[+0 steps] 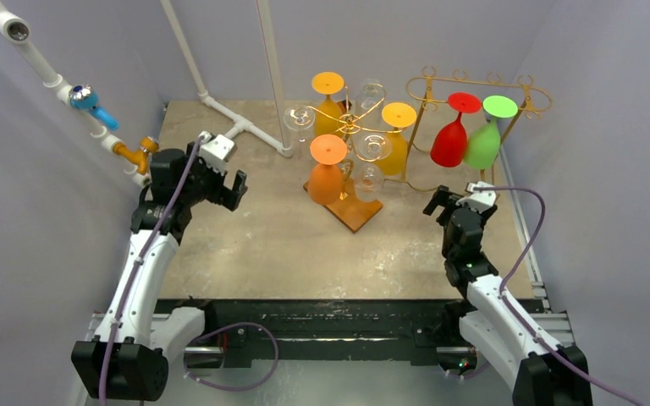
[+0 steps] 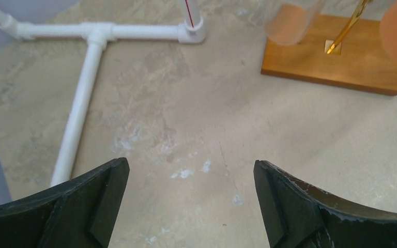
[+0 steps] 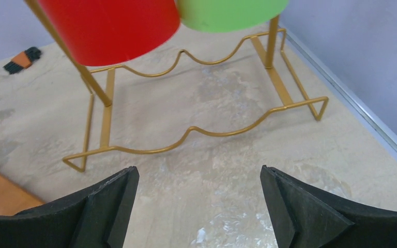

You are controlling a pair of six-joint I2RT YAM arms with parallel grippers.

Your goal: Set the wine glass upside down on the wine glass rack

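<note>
Left tool (image 2: 191, 175): jaws spread wide, nothing between them. It hangs over bare desk (image 1: 279, 245) at the left, with no glass below it.
Right tool (image 3: 199, 181): jaws spread wide and empty. It hangs over the desk at the right, just short of the foot of the wire rack (image 3: 207, 132).
Glass nearest the right tool: the red wine glass (image 3: 108, 26) and the green wine glass (image 3: 232, 10) hang ahead of and above it, clear of both fingers. The red one is to its left and the green one to its right.
Glass nearest the left tool: the glasses on the tree rack (image 1: 351, 118) lie well to its right and farther off. In the left wrist view a blurred clear bowl and an orange edge show at the top.
Tree rack: a gold stem on a wooden base (image 2: 336, 67), standing mid-desk between the two tools and beyond them.
Orange and yellow wine glasses (image 1: 327, 173): three, all hung bowl down with the foot uppermost on the tree rack.
Clear wine glasses (image 1: 371, 145): three can be made out on the same rack. Their outlines are faint.
Wire rack, contents: one red and one green glass, side by side and upside down, with bowls close together. Whether they touch cannot be told.
Racks, count: two.
White pipe frame (image 2: 85, 98): a T-shaped run lying on the desk beyond the left tool, with an upright rising from its end.
</note>
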